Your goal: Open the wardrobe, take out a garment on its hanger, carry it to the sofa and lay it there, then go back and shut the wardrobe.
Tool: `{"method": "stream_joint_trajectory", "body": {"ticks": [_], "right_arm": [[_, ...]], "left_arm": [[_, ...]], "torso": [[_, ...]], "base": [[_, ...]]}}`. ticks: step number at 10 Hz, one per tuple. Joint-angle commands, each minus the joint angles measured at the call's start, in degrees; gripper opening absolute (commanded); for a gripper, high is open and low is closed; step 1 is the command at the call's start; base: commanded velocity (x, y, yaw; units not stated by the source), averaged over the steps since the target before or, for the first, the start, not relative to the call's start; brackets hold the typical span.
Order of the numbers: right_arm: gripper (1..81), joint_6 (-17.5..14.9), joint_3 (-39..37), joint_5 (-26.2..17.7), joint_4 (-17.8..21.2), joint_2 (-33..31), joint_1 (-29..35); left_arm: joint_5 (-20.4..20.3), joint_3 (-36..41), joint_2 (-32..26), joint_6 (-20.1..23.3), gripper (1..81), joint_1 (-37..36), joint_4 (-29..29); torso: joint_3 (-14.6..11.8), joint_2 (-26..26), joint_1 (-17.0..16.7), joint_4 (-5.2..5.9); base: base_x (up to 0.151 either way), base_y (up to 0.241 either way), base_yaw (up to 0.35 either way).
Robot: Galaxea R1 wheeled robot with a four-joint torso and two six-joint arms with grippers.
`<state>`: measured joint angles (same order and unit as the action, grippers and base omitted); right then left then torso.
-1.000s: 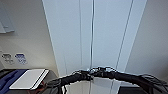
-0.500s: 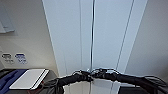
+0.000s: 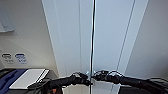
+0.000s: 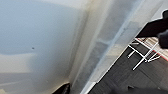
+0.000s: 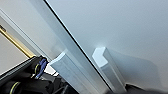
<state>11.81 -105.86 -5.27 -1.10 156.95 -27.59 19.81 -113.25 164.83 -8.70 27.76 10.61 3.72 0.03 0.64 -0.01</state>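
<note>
The wardrobe [image 3: 110, 37] stands right in front of me, tall and white, its two panelled doors meeting at a thin dark seam [image 3: 93, 37]. My left gripper [image 3: 85, 80] and right gripper [image 3: 98, 75] reach in low and meet at that seam, close together at handle height. In the right wrist view the pair of white vertical handles [image 5: 65, 71] [image 5: 108, 65] show large, one on each side of the seam. The left wrist view looks along a white door panel [image 4: 37, 37] from very near.
A white flat board [image 3: 27, 78] lies on a dark surface with something blue at the lower left. Labels [image 3: 20, 58] hang on the pale wall beside the wardrobe. White chair legs [image 4: 142, 55] stand on dark floor [image 4: 120, 77] near the wardrobe's base.
</note>
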Motion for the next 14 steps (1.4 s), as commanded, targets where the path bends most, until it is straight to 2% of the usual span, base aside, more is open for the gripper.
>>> {"method": "stream_joint_trajectory", "body": {"ticks": [1, 5, 7, 9, 12, 14], "right_arm": [[81.1, 0.05, 12.24, -1.68, 0.49, -2.92, 5.14], [81.1, -0.29, 20.34, -0.45, 0.22, -9.69, 1.79], [81.1, -2.83, 23.59, -0.53, -1.98, -11.54, -1.64], [81.1, -4.69, 27.83, -0.45, -2.42, -14.62, -4.8], [81.1, -5.13, 37.47, 3.24, -2.68, -25.58, -7.09], [81.1, -5.13, 41.98, 4.04, -3.91, -30.01, -8.14]], "left_arm": [[-3.9, 26.91, -8.52, 0.44, 81.1, -2.06, -4.81], [-3.9, 36.33, -18.81, 0.61, 81.1, 4.09, -4.19], [-4.08, 41.25, -24.7, 0.62, 81.1, 6.65, -3.58], [-4.43, 44.25, -29.11, 0.62, 81.1, 8.67, -3.49], [-5.13, 47.15, -35.51, 0.97, 81.1, 12.1, -3.22], [-7.5, 48.91, -39.48, 1.32, 81.1, 14.65, -3.22]], "torso": [[0.0, -0.03, 0.0, 0.0], [0.02, -0.03, 0.05, 0.0], [0.02, -0.03, 0.05, 0.0], [0.0, -0.03, 0.05, 0.0], [-0.02, -0.03, 0.02, 0.0], [-0.05, -0.06, 0.02, 0.0]], "base": [[0.0, 0.0, 0.0], [0.0, 0.0, 0.0], [0.0, 0.0, 0.0], [0.0, 0.0, 0.0], [0.0, 0.0, 0.0], [0.0, 0.0, 0.0]]}}
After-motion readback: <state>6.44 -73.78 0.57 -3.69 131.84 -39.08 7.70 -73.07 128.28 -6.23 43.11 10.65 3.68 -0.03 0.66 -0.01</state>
